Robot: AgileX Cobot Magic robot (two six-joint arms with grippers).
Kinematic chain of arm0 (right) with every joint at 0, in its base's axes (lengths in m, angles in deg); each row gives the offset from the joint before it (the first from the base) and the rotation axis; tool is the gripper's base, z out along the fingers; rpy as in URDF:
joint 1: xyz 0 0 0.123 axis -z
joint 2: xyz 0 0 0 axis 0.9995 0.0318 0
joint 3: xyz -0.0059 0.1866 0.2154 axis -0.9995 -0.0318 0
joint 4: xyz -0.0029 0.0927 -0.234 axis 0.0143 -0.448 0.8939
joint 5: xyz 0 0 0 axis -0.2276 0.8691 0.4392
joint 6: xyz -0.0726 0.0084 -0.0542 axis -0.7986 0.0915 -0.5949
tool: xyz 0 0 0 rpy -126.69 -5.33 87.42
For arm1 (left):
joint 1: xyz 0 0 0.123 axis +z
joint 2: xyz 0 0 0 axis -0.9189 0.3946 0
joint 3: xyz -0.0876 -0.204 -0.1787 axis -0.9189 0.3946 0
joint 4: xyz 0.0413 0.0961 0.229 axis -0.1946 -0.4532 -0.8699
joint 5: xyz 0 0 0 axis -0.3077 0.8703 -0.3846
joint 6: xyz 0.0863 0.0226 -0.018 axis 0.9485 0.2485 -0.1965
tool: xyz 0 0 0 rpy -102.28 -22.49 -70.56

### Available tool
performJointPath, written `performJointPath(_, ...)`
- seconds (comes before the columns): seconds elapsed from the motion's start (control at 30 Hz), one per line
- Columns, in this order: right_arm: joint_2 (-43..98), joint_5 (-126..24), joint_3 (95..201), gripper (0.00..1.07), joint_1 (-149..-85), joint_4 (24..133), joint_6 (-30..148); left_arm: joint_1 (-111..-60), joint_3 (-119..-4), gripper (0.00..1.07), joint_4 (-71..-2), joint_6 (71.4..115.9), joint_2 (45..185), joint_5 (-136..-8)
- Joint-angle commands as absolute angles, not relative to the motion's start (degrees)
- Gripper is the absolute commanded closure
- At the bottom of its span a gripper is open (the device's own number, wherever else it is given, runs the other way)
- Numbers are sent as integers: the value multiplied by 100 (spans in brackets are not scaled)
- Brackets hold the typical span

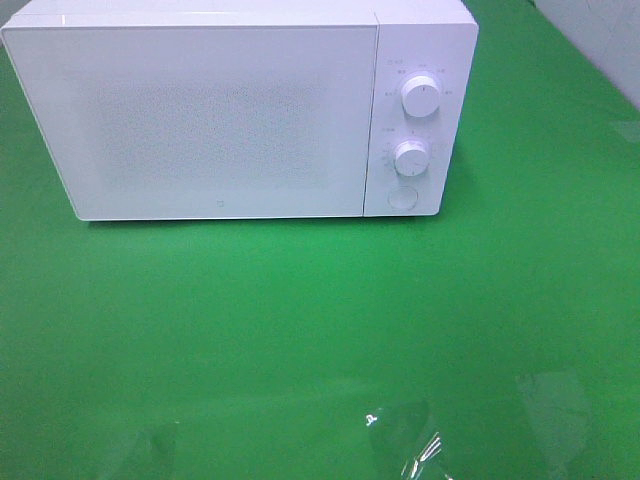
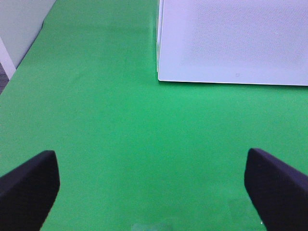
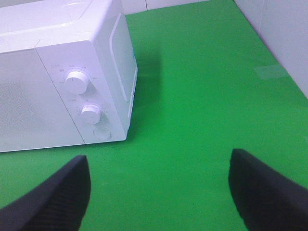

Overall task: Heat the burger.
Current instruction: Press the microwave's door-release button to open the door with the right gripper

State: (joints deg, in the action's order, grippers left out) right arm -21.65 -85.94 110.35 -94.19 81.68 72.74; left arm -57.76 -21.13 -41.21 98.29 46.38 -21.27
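No burger shows in any view; it is hidden or out of view. A white microwave (image 1: 230, 110) stands at the back of the green table with its door shut. It has two round knobs (image 1: 420, 97) and a round button (image 1: 402, 196) on its right panel. It also shows in the left wrist view (image 2: 231, 41) and the right wrist view (image 3: 62, 77). My left gripper (image 2: 154, 192) is open and empty over bare green cloth in front of the microwave's left corner. My right gripper (image 3: 159, 192) is open and empty in front of the control panel's side. Neither gripper shows in the exterior high view.
The green cloth (image 1: 320, 340) covers the table. Faint clear reflections (image 1: 420, 450) show near its front edge. A pale wall (image 3: 284, 38) borders the table on the right, and another pale wall (image 2: 19, 29) on the left.
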Motion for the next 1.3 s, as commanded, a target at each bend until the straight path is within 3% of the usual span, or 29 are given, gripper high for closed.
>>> performJointPath(0.03,-1902,-8273,11052,31,-9385,8191,7257,-5817,-2090,10,-4086,9800,4610,-2121)
performJointPath(0.63,218,-3472,9614,31,-9385,8283,7428,-5817,-2090,10,-4086,9800,4610,-2121)
performJointPath(0.97,1536,-2223,9608,31,-9385,8248,7245,-5817,-2090,10,-4086,9800,4610,-2121)
performJointPath(1.3,2969,-893,9568,31,-9534,7125,6432,-5817,-2090,10,-4086,9800,4610,-2121)
